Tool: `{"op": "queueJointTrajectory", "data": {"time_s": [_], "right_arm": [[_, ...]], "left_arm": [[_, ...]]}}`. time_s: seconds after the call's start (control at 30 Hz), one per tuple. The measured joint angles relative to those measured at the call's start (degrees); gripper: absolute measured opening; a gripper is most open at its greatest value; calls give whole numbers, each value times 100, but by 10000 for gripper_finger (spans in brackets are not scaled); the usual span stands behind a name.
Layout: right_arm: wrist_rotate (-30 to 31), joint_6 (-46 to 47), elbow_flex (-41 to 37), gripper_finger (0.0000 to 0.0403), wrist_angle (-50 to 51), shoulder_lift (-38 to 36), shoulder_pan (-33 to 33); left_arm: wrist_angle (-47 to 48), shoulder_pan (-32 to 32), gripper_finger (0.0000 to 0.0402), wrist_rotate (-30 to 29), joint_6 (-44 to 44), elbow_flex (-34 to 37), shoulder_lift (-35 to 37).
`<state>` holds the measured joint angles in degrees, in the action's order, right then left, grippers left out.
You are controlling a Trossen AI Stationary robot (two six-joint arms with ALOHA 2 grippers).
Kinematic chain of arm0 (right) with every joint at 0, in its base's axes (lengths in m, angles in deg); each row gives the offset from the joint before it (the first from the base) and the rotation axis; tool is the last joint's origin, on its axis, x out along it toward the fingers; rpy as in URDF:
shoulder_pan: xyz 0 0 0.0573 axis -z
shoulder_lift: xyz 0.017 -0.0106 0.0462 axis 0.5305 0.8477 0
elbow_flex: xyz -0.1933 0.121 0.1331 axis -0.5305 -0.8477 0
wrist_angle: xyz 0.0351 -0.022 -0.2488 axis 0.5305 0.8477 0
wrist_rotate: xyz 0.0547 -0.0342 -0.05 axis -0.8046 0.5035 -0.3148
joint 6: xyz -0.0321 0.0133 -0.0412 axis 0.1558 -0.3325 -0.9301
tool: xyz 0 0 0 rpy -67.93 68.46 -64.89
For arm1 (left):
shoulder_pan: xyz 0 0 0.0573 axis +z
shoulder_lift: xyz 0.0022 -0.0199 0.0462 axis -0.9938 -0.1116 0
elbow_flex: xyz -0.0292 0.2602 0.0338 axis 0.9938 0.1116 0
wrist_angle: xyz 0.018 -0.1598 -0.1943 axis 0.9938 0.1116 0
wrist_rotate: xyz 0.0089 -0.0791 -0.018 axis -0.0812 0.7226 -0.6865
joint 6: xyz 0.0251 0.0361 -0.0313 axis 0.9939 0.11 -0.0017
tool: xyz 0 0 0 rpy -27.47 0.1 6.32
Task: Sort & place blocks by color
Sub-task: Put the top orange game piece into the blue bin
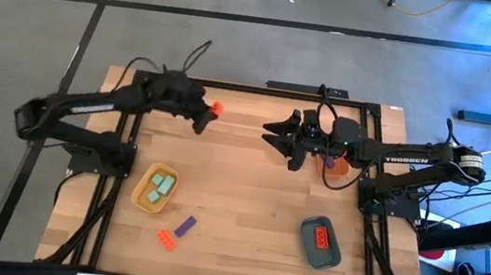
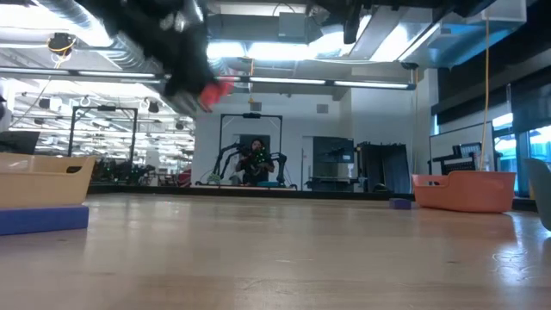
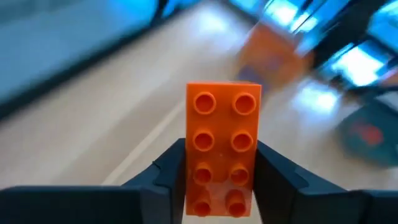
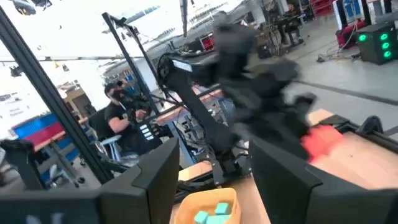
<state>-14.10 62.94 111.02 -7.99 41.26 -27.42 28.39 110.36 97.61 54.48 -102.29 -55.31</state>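
Left gripper (image 1: 208, 112) raised near the table's (image 1: 246, 213) far edge, left of centre; fingers (image 3: 166, 171) clamped on the lower half of a red-orange oblong block (image 3: 222, 146), studs facing the wrist camera, upper half standing free beyond the fingertips; same block showing as a red spot at the gripper's tip from above (image 1: 216, 109) and up in the air in the low view (image 2: 215, 90); same gripper (image 4: 298, 134) also seen from the right wrist, blurred.

Right gripper (image 1: 276, 134) held above the far half of the table, right of centre, pointing toward the left arm; fingers (image 4: 152, 180) apart, nothing between them.

Yellow tray (image 1: 138, 192) near the left edge, towards the near side, with pale teal blocks (image 1: 160, 188) inside; purple block (image 1: 185, 227) and a second red-orange block (image 1: 165, 239) lying on the bare wood just beside that tray, close to the near edge, almost touching each other.

Orange tray (image 1: 340, 165) under the right arm by the right edge; a small purple block (image 2: 400, 203) just beside it in the low view.

Dark teal tray (image 1: 318, 250) near the near right corner, a red-orange piece (image 1: 320, 237) inside.

Person seated at a desk (image 4: 121, 121) in the room beyond the table.
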Motion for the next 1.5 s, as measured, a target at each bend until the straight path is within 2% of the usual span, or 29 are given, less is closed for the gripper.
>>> {"op": "queueJointTrajectory", "data": {"time_s": [0.1, 0.2, 0.3, 0.37, 0.5, 0.6, 0.73, 0.93, 1.23, 1.5], "right_arm": [[-11, -372, 0, 196, 0, 0, 2], [-244, -531, 0, 196, 9, 0, 2], [-354, -487, 0, 196, 33, 26, -39], [-350, -398, 0, 196, 83, 50, -86], [-360, -325, 32, 196, 131, 52, -173], [-563, -264, 321, 196, 737, 61, -192], [-708, -614, 841, 196, 1717, 154, -192], [-711, -1245, 1333, 196, 2229, 392, -192], [-720, -1254, 1377, 196, 1993, 787, -195], [-1098, -926, 1377, 196, 1575, 1022, -190]], "left_arm": [[-854, -990, 128, -522, -109, -18, 262], [-1237, -1944, 128, -1251, -51, -4, 267], [-1758, -2636, 128, -2040, 64, -5, 93], [-2051, -2894, 128, -2316, 72, -5, -85], [-2512, -3045, 128, -2322, 68, -101, -401], [-2523, -3097, 128, -2278, 72, -325, -601], [-2531, -3088, 128, -1947, 116, -587, -785], [-2486, -3088, 128, -1853, 130, -771, -941], [-2532, -3094, 128, -1653, 217, -803, -1067], [-2523, -3091, 128, -1549, 228, -794, -1173]]}}
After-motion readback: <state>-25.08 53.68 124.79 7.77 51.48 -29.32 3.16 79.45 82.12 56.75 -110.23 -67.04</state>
